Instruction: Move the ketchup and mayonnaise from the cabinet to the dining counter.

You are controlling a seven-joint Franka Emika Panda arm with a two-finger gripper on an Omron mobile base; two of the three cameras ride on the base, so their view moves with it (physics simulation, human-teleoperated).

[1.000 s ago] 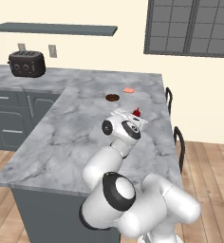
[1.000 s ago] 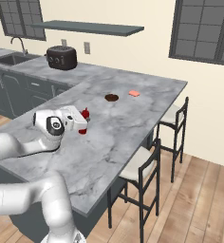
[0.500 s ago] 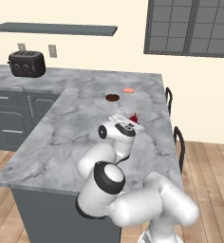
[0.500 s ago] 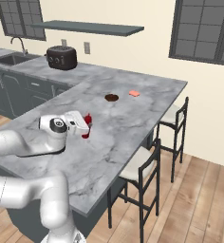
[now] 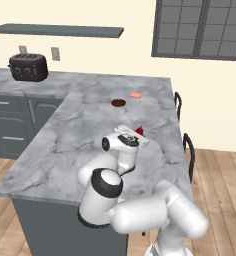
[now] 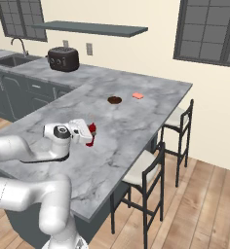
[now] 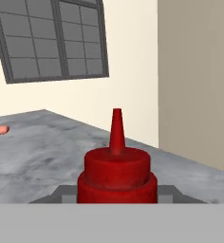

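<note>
The gripper (image 6: 89,134) is closing narrowly on the ketchup (image 6: 91,134), holding the red bottle by its body with the pointed nozzle up, as the hand view shows the nozzle standing straight between the finger tips. The bottle is hanging low over the dining counter (image 6: 136,121), on the robot's side of a small dark round thing (image 6: 114,100) and well short of the pink item (image 6: 137,96) lying just past it; whether the bottle's base is touching the surface I cannot tell. Holding it upright and low is probably meant to let it be set down standing, without tipping. The spot being chosen sits toward the middle of the surface, away from the edge with the chairs (image 6: 151,180), which should be keeping the bottle safe from falling. A dark toaster (image 6: 63,59) is standing far beyond the dark round thing, on the neighbouring worktop. Judging by this, the ketchup's half of the job is nearly done; the mayonnaise part is remaining.
</note>
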